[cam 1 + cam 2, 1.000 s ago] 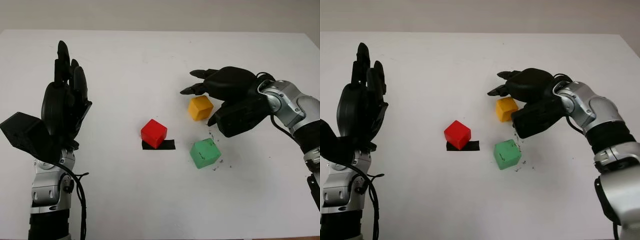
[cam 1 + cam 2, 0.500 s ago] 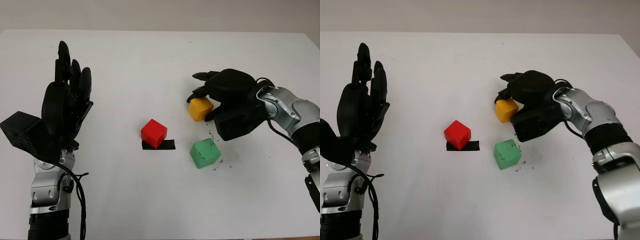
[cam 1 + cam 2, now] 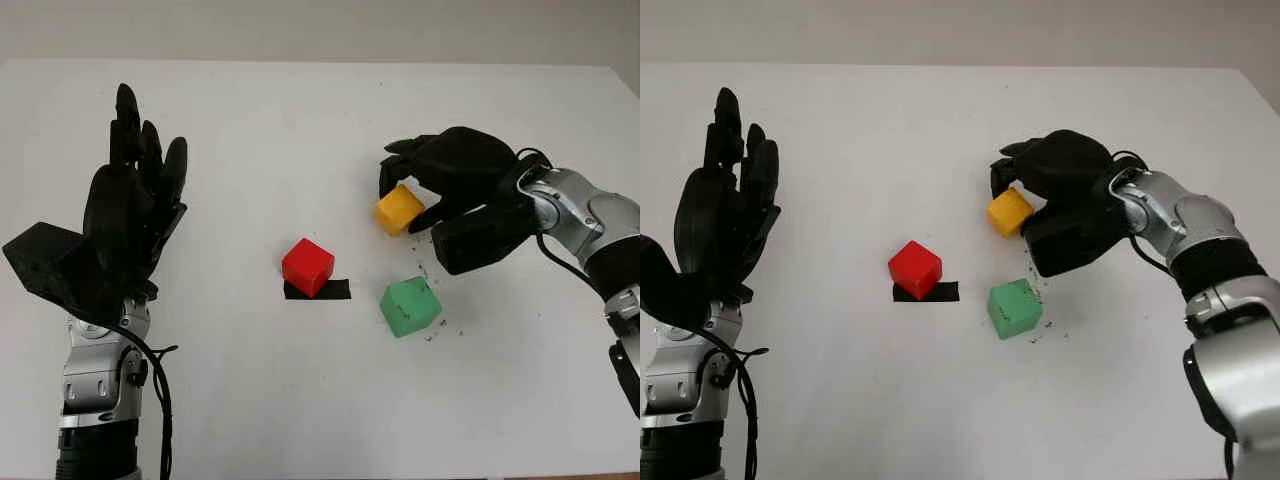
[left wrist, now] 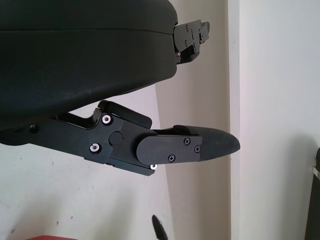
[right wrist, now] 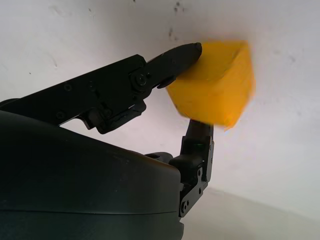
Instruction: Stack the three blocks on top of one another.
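- The yellow block (image 3: 399, 210) is sitting tilted in the right hand (image 3: 455, 185), pinched between fingertips (image 5: 182, 52) on opposite faces; a second ago the hand was hovering over it with nothing in its grip, and half a second ago the fingers were just closing around it.
- The block is now looking slightly raised and turned compared with its earlier flat seat on the table (image 3: 300, 400), which suggests the lift is beginning, though I cannot tell for sure whether it is fully clear of the surface.
- The red block (image 3: 307, 267) is standing on the table near the middle, at the back edge of a strip of black tape (image 3: 330, 290), unmoved.
- The green block (image 3: 410, 306) is lying just beside the right hand's palm, nearer the robot, also unmoved.
- The left hand (image 3: 125, 225) is being held upright at the left side, open and holding nothing, well apart from all three blocks.
- With one block grasped and none stacked, the task is only starting; carrying the yellow block onto the red or green one is likely coming next.
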Robot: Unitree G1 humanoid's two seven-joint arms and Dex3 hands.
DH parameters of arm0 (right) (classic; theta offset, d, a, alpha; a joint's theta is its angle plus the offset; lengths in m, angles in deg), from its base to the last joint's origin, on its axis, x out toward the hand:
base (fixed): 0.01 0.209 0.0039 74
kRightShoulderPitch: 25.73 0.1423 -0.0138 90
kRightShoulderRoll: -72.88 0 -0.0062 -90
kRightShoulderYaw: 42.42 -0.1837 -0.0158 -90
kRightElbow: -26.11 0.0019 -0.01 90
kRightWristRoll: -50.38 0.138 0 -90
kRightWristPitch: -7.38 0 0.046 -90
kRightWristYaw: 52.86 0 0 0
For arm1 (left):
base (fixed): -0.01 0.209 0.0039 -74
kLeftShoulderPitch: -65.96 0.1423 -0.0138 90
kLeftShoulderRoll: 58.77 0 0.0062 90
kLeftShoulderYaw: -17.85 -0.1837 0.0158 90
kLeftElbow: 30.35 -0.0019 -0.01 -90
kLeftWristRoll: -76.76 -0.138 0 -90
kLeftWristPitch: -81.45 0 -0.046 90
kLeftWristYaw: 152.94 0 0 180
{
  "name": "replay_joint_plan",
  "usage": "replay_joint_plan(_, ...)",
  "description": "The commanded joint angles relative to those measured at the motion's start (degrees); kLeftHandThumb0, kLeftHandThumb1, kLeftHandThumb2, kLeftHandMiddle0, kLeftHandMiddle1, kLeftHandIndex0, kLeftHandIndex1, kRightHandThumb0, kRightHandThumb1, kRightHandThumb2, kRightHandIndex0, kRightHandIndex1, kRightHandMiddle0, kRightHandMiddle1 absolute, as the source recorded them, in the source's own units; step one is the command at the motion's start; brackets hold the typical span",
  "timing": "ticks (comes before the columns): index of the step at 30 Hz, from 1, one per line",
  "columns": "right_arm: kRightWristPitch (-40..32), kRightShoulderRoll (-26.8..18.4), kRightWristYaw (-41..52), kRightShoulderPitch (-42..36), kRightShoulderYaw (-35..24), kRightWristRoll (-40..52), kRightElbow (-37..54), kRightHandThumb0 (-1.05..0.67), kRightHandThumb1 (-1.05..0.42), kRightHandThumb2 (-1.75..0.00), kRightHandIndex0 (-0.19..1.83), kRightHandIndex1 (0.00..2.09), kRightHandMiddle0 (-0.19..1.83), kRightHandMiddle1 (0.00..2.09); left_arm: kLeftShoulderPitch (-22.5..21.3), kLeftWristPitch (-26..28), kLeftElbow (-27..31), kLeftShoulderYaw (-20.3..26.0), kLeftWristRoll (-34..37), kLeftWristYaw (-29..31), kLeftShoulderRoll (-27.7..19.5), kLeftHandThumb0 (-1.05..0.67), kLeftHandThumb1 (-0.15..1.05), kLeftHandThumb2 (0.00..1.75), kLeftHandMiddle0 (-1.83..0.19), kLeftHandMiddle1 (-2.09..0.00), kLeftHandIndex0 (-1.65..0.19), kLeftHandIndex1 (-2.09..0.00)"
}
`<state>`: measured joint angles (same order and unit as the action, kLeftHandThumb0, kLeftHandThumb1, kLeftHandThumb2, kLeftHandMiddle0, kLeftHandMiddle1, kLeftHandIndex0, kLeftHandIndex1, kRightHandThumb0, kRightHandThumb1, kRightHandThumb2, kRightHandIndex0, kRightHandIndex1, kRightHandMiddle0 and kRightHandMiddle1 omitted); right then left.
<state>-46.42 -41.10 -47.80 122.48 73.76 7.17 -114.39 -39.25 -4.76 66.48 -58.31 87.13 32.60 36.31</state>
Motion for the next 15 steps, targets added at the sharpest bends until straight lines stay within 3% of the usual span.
replay_joint_plan(1, 1.2, 0.2, 0.5, 1.8, -1.7, 2.2, 0.0, -0.41, -0.94, -0.06, 0.34, 0.06, 0.50, 1.17, 0.7, -0.2, 1.0, -0.3, -0.6, -0.2, -0.6, -0.68, 1.05, 0.39, 0.19, -0.04, 0.18, -0.04)
replay_joint_plan(15, 7.2, 2.0, 2.4, 2.3, -6.2, 10.0, 4.9, -0.38, -0.90, -0.05, 0.40, 0.07, 0.58, 1.14, 1.3, -0.5, 1.2, -0.7, -1.8, -0.3, -0.5, -0.73, 1.05, 0.42, 0.19, -0.03, 0.18, -0.05)
